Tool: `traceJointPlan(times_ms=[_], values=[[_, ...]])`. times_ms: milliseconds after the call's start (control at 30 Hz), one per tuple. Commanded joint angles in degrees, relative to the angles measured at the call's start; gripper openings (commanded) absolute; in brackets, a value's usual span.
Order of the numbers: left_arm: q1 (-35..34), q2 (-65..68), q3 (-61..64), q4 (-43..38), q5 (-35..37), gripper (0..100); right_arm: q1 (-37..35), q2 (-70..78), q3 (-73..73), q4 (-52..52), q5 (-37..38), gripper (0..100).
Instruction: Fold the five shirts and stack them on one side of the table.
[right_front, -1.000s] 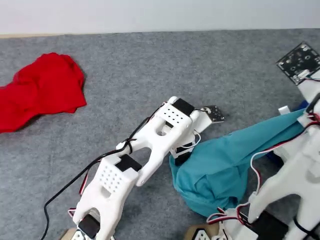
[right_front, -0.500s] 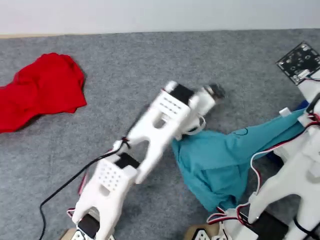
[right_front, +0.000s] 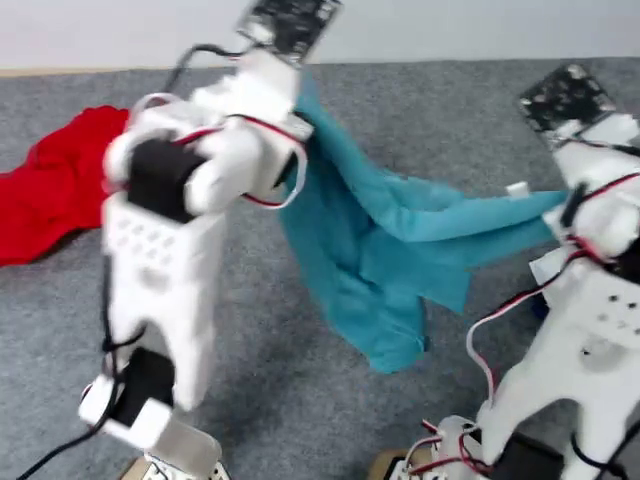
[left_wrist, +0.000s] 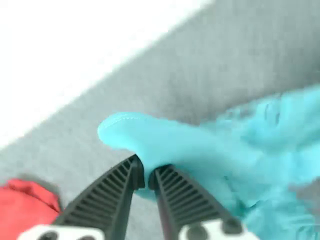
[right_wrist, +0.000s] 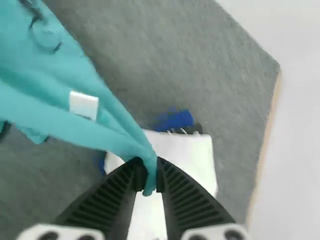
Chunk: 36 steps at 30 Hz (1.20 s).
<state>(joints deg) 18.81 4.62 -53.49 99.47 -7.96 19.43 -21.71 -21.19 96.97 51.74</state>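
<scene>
I have the teal shirt (right_front: 380, 250) strung lengthwise between the arms, left jaws and right jaws each clamped on an end, higher on my left, its belly perhaps brushing the desk (right_front: 450, 120).

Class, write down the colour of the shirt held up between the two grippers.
Teal: the plain teal cloth shirt shows best in the high view.
</scene>
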Motion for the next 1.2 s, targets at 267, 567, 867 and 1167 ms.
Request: traceJointPlan(times_ms=[267,567,867,1167], values=[[-16.1,-12.9,-12.8,-1.2,0.2,1,-5.8,-9.1,-3.6,-2.4,-22.2,1.0],[-27.8,-13.6,-23.8,-0.8,0.3,1,-3.9,-13.4,-3.6,-4.6,-27.4,1.0],[-28.0,-14.8,-29.8,1.1,0.3,1,-3.9,-21.7,-3.7,-11.5,-25.3,1.0],[-27.9,-24.9,-22.2,1.1,-3.8,1,-3.9,-30.6,-3.7,-16.4,-18.6,1.0]])
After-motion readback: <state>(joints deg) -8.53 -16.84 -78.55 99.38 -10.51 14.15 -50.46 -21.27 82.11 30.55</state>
